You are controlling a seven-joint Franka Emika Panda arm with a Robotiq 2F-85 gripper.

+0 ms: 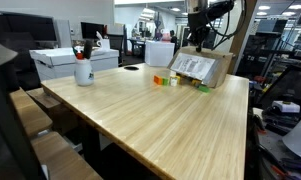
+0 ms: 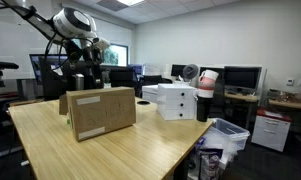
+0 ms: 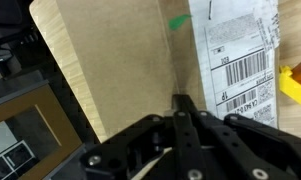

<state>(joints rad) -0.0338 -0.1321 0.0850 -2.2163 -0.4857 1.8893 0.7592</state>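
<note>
A cardboard box [image 1: 195, 68] with a white shipping label stands on the wooden table [image 1: 150, 115]; it also shows in an exterior view [image 2: 100, 112]. My gripper [image 1: 198, 38] [image 2: 78, 78] is down at the box, touching it, seen behind the box's top edge in an exterior view. In the wrist view the fingers [image 3: 180, 100] are pressed together with the box flap's thin edge between them, over the box top [image 3: 120, 60] beside the label [image 3: 240, 50]. Small coloured blocks [image 1: 166, 80] lie on the table next to the box; a yellow one [image 3: 295, 85] shows at the wrist view's right edge.
A white cup with pens [image 1: 83, 70] and white boxes [image 1: 75, 60] stand at the table's far left. White boxes [image 2: 175, 100] stack at the table's end, with a fan [image 2: 190, 72] behind and a bin [image 2: 225, 135] on the floor. Chairs line the table's side.
</note>
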